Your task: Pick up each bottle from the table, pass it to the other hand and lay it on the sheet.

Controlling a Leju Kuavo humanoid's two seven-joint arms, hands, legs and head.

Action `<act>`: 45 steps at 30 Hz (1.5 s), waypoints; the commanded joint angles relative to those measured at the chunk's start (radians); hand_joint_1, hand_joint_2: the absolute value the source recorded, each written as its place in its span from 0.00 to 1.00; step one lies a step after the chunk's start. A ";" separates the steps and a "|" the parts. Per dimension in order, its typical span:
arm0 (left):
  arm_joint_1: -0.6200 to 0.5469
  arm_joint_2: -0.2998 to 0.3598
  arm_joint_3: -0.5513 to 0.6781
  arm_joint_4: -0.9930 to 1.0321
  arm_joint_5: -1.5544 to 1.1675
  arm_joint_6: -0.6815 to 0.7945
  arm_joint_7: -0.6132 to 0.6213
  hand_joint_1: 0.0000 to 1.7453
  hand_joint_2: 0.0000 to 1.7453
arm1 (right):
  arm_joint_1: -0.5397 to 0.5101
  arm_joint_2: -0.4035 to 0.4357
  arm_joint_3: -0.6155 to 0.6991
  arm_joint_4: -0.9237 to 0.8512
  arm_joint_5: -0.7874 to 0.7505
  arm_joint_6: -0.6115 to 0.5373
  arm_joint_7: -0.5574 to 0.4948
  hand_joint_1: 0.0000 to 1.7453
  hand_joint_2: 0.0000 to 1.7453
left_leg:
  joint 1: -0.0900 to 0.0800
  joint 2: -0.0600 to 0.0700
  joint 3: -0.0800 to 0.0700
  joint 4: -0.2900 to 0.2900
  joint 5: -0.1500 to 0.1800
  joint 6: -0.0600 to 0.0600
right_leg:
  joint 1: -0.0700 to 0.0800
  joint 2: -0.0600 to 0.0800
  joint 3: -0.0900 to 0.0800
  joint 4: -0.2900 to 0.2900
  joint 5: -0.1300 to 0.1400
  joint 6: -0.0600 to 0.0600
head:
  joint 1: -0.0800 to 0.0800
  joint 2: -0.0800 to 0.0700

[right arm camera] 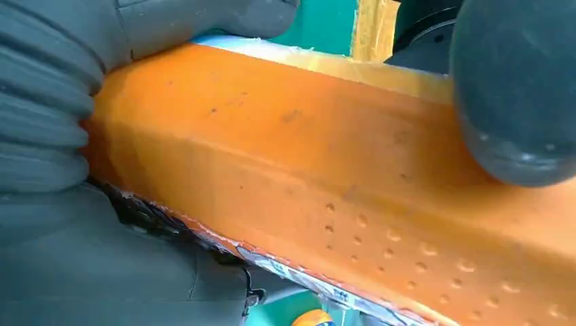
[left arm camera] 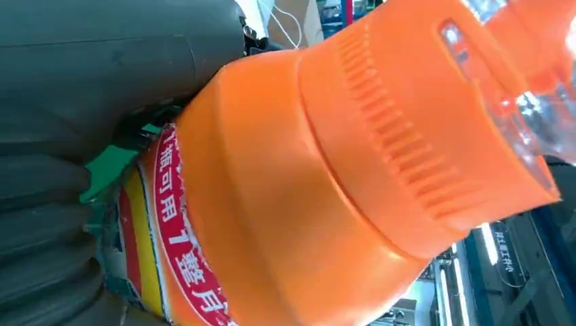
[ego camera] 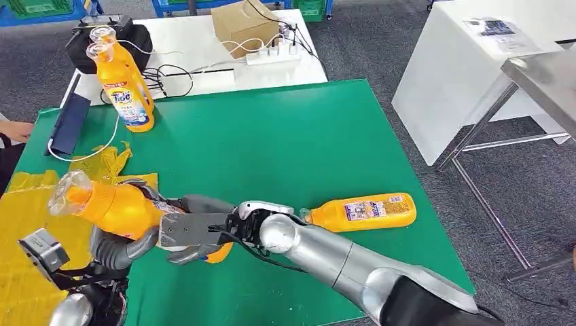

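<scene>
An orange detergent bottle (ego camera: 115, 205) with a clear cap is held off the table over the edge of the yellow sheet (ego camera: 27, 224), cap toward the left. My right hand (ego camera: 195, 234) grips its lower body (right arm camera: 306, 170). My left hand (ego camera: 122, 250) wraps it from below near the shoulder (left arm camera: 306, 176); its grey thumb (left arm camera: 102, 81) lies against the bottle. A second orange bottle (ego camera: 363, 211) lies on its side on the green table (ego camera: 272, 136), just beyond my right forearm. Two more Tide bottles (ego camera: 126, 88) stand upright at the table's back left.
A dark blue flat case (ego camera: 68, 122) with a white cable lies at the table's left edge. Behind stands a white table with a cardboard box (ego camera: 243, 24), a power strip (ego camera: 272, 54) and a black bag (ego camera: 139, 37). A person's hand (ego camera: 15, 129) shows at far left. A metal table (ego camera: 543, 75) stands right.
</scene>
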State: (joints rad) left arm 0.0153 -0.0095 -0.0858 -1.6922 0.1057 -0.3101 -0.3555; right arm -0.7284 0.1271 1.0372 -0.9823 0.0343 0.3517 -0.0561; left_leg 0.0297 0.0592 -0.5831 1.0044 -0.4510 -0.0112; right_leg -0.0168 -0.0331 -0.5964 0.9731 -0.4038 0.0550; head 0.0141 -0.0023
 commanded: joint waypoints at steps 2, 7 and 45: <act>-0.024 -0.019 0.010 0.026 -0.032 0.002 0.003 1.00 1.00 | -0.007 -0.033 0.044 0.035 0.062 -0.070 -0.003 0.62 1.00 | 0.000 -0.007 0.003 -0.001 0.000 0.002 | 0.000 0.000 0.004 -0.001 -0.001 -0.002 | 0.000 0.000; 0.034 0.009 0.131 -0.014 -0.208 0.102 -0.062 1.00 1.00 | -0.008 -0.167 -0.050 -0.060 0.124 -0.090 -0.006 0.00 1.00 | 0.000 -0.007 0.001 0.000 0.000 0.002 | 0.000 -0.001 0.003 -0.001 0.000 -0.001 | 0.000 0.000; 0.094 0.291 0.278 0.573 -1.676 0.821 0.193 1.00 1.00 | -0.098 -0.638 -0.088 -0.277 -0.032 0.135 0.021 0.00 1.00 | -0.002 -0.007 0.002 -0.001 -0.001 0.002 | -0.002 0.000 0.002 0.000 -0.001 -0.002 | 0.000 0.000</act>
State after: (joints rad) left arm 0.1356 0.2529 0.2659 -1.2249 -1.5637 0.5539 -0.1812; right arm -0.7587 -0.4917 0.8702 -1.2612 0.0091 0.4974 -0.0423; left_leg 0.0283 0.0551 -0.5849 1.0044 -0.4511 -0.0109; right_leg -0.0179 -0.0364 -0.5962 0.9730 -0.4039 0.0552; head 0.0145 -0.0023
